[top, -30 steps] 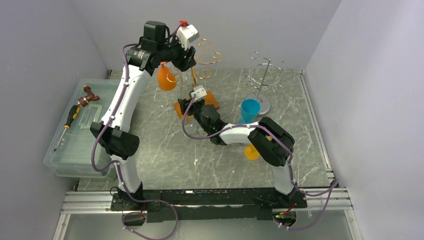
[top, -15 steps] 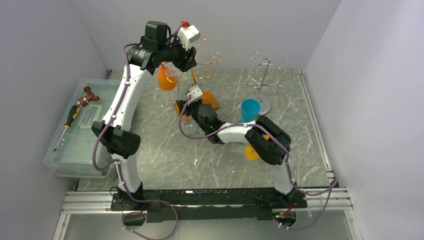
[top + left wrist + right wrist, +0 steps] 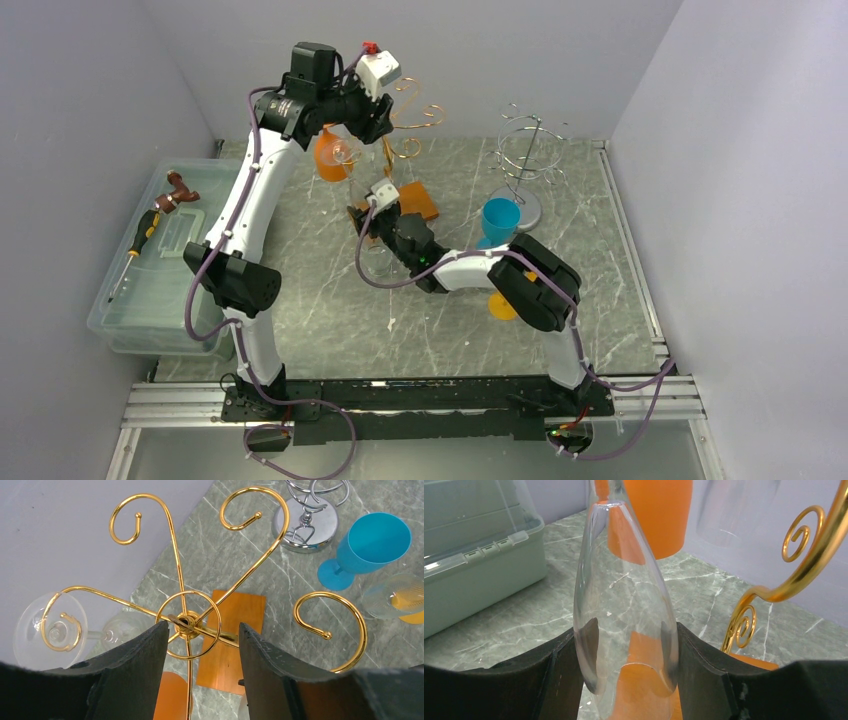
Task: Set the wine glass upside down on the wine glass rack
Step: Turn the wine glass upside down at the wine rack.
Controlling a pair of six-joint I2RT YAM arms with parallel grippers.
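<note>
**No need to lift the glass before you hook it**

Overhead: your right arm sits low by the gold rack (image 3: 425, 117) base, but the glass's foot is already up at the hook. Left wrist: left jaws open, empty, straddling the rack's top ring — a free hook (image 3: 327, 630) waits. Right wrist: right jaws clamp the wine glass (image 3: 624, 605) by its bowl.

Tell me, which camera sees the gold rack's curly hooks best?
The left wrist view. It looks straight down on the gold rack, so its curled hooks spread out around the centre ring. The top view catches just a few small curls; the right wrist view shows only one scrolled piece.
</note>
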